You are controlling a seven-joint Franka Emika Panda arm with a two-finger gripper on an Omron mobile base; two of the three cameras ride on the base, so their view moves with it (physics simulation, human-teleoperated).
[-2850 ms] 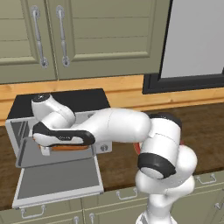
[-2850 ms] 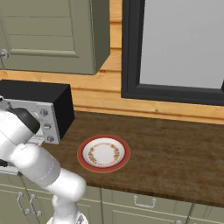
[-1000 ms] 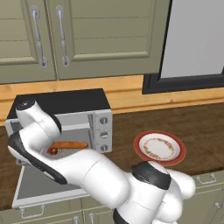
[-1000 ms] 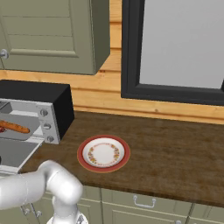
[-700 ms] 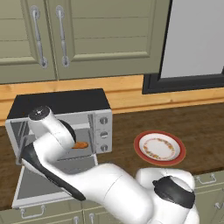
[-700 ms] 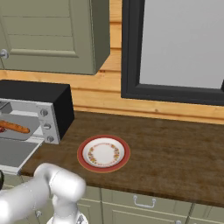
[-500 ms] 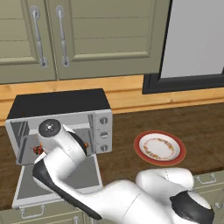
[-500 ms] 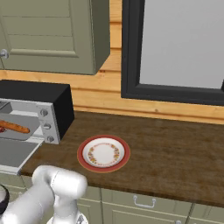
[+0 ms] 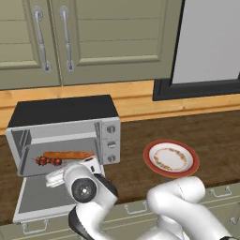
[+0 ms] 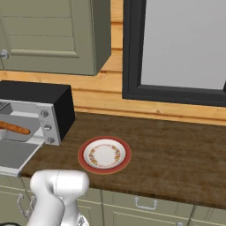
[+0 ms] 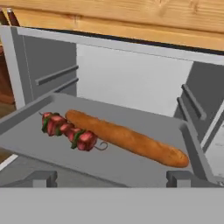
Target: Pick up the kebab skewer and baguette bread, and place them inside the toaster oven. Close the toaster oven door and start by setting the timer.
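Observation:
The toaster oven (image 9: 61, 112) stands open on the counter, its door (image 9: 42, 199) folded down flat in front. On the tray inside lie the baguette bread (image 9: 68, 154) and, just in front of it, the kebab skewer (image 9: 47, 161). The hand view looks straight into the cavity: the baguette (image 11: 127, 139) runs diagonally, with the skewer (image 11: 70, 131) along its left end. My gripper (image 11: 110, 179) is open and empty, its tips wide apart, low in front of the tray. The right base view shows the baguette's end (image 10: 15, 129) in the oven (image 10: 39, 95).
A red-rimmed plate (image 9: 171, 158) sits bare on the wooden counter right of the oven, also in the right base view (image 10: 105, 154). Three knobs (image 9: 111, 143) line the oven's right side. Cabinets hang above; a dark-framed window is behind the plate.
The arm has swung down and away from the oven mouth, now low over the open door. Baguette and skewer lie still on the tray. The gripper stays open.

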